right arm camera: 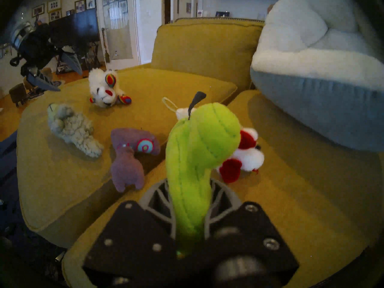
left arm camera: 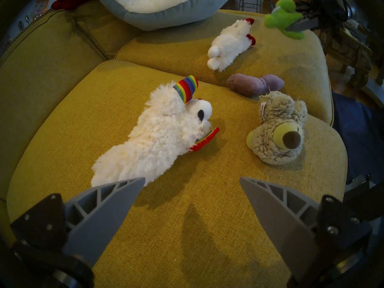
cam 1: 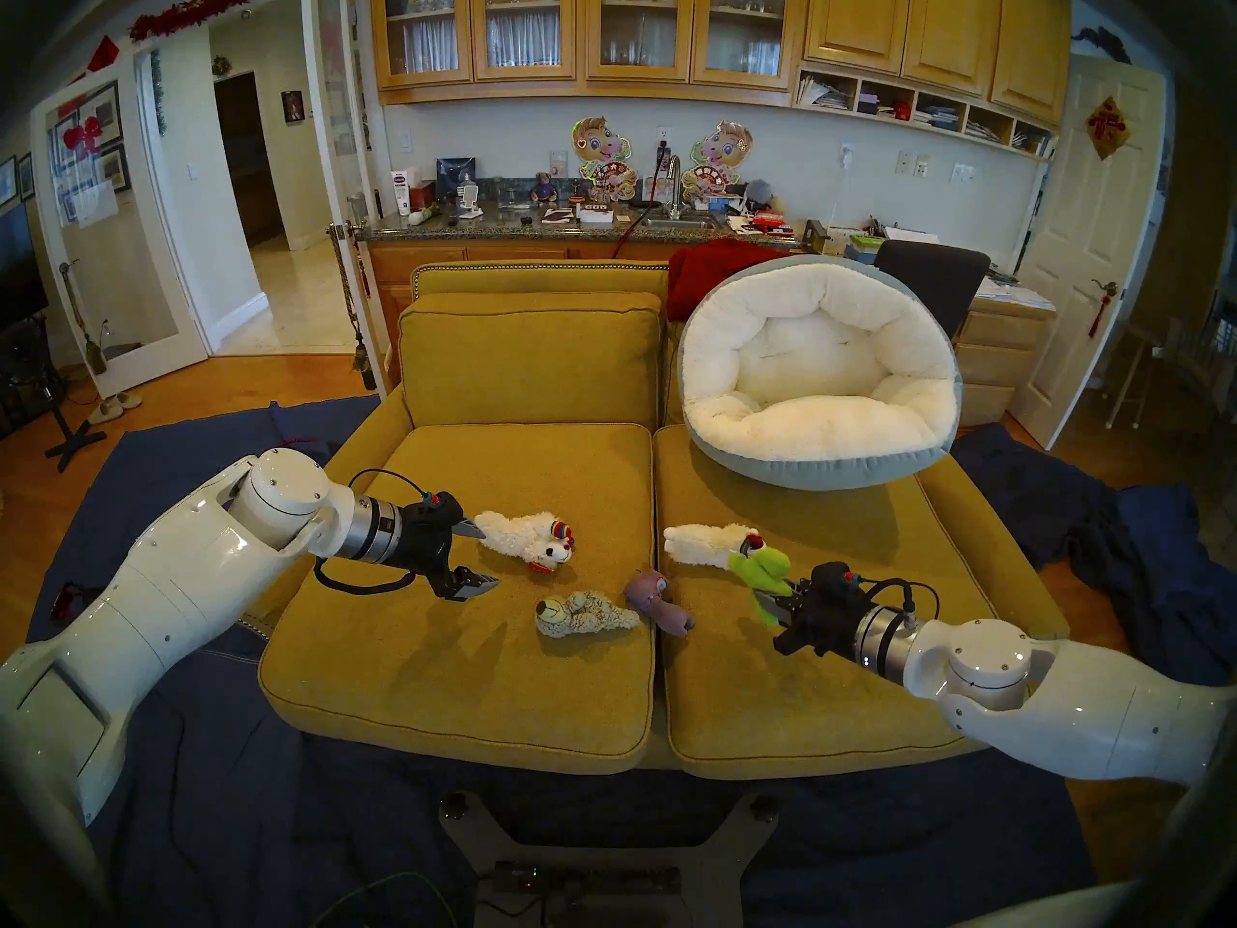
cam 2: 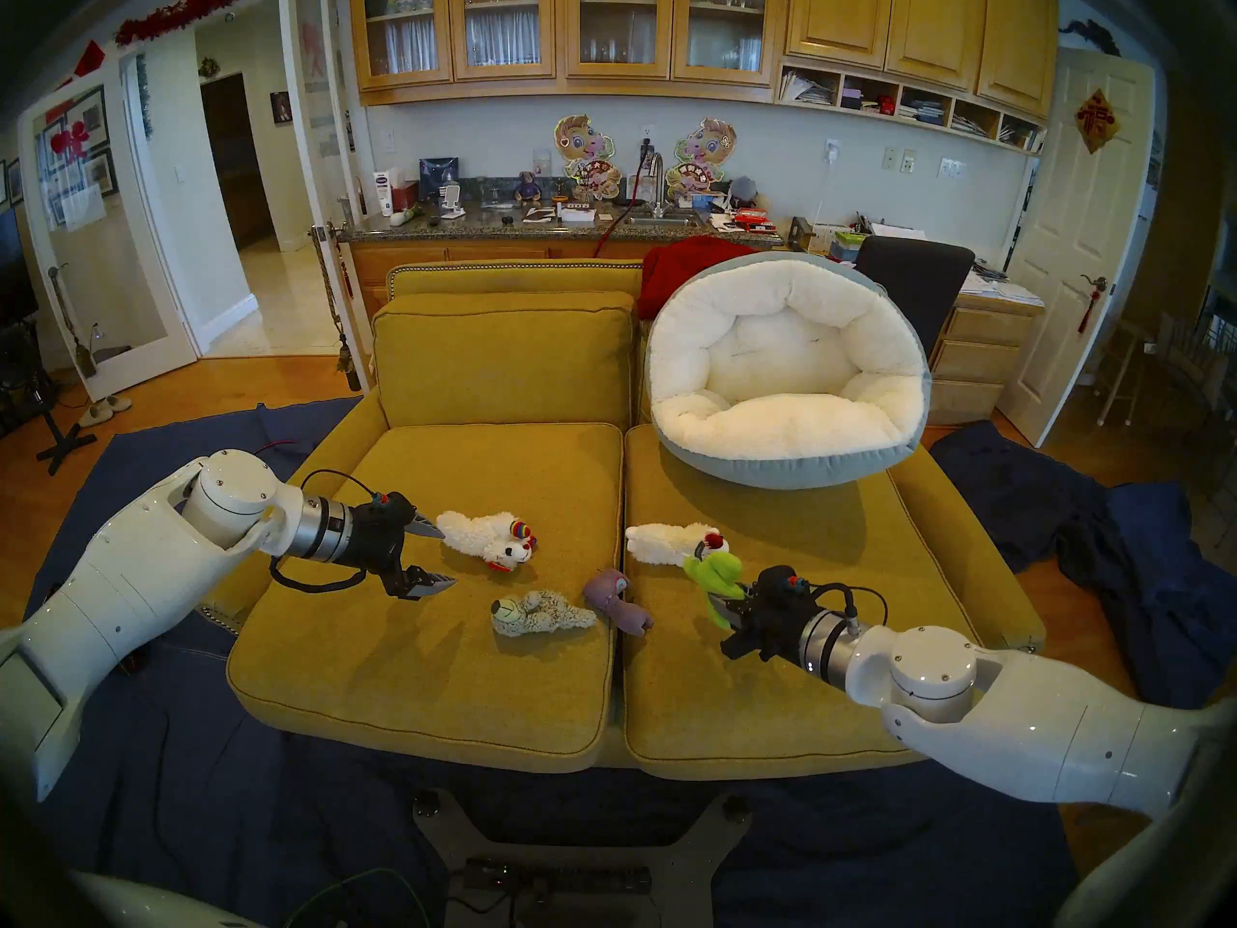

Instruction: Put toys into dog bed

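My right gripper (cam 1: 770, 604) is shut on the lime-green cactus (cam 1: 763, 568), held above the right seat cushion; it fills the right wrist view (right arm camera: 199, 156). My left gripper (cam 1: 478, 555) is open and empty, just left of the white lamb with rainbow ears (cam 1: 529, 537), whose rear lies by one finger (left arm camera: 116, 200). The white lamb with dark-red ears (cam 1: 706, 543), the purple animal (cam 1: 656, 602) and the shaggy beige animal (cam 1: 582, 615) lie on the seat cushions. The dog bed (cam 1: 820, 377), white inside and grey-blue outside, leans tilted against the back of the sofa at the right.
The mustard-yellow sofa (cam 1: 529, 364) stands on a dark blue cloth (cam 1: 201, 806). A red blanket (cam 1: 709, 270) hangs over the sofa back behind the bed. A counter (cam 1: 535, 227) with clutter runs behind. A dark chair (cam 1: 930, 277) stands behind the bed.
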You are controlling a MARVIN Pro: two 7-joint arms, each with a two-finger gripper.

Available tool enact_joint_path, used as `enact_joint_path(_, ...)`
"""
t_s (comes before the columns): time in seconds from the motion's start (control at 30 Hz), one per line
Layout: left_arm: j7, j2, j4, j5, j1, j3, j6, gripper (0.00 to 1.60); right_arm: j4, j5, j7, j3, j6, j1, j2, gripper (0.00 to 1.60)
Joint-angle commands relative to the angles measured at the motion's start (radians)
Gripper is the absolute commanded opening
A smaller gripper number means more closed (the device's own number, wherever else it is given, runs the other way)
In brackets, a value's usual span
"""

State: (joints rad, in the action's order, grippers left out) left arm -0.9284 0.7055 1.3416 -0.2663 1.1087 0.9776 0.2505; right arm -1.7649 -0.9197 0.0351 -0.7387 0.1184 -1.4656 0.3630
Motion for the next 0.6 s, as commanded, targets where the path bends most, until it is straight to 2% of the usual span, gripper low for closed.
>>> enact_joint_path(0.0, 0.0, -0.001, 0.01, -0.004, -0.028, 0.017, -0.002, 1.6, -0.039, -0.036, -0.003, -0.073, -0.002, 0.066, -0.04, 0.0)
enact_joint_path(0.57, 0.001, -0.001, 0.01, -0.004, -0.026, 0.017, -0.002, 1.6, 0.049, -0.034, -0.019, -0.195, -0.162, 0.231, 0.098, 0.0)
